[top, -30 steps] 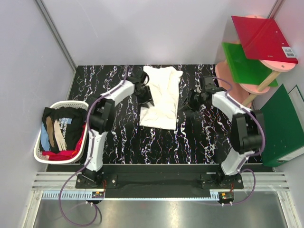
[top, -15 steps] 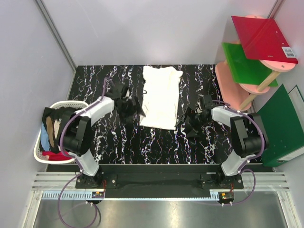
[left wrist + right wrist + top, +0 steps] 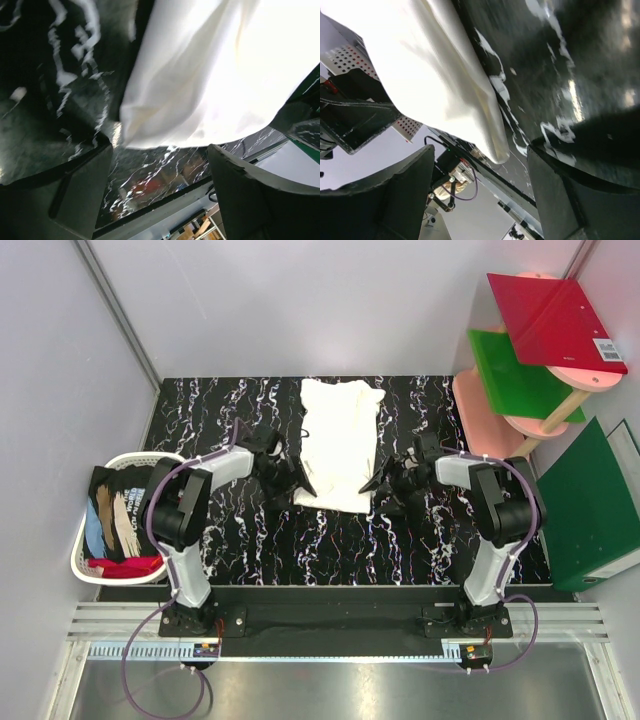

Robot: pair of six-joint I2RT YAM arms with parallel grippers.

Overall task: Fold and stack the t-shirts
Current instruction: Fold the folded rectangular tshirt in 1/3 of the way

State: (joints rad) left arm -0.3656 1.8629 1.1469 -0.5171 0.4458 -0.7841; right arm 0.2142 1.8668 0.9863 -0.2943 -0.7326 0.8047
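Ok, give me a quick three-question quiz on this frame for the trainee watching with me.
1. True or false: the left hand or the right hand is clamped on the cream-white t-shirt.
2. Where are the remaining t-shirts? A) in the white basket left of the table; B) on the pink shelves; C) under the right arm.
3. Fill in: both hands sit at the shirt's ___ corners (near or far, as seen from the robot).

Key: 1 false, both hands are open. 2 A. 3 near.
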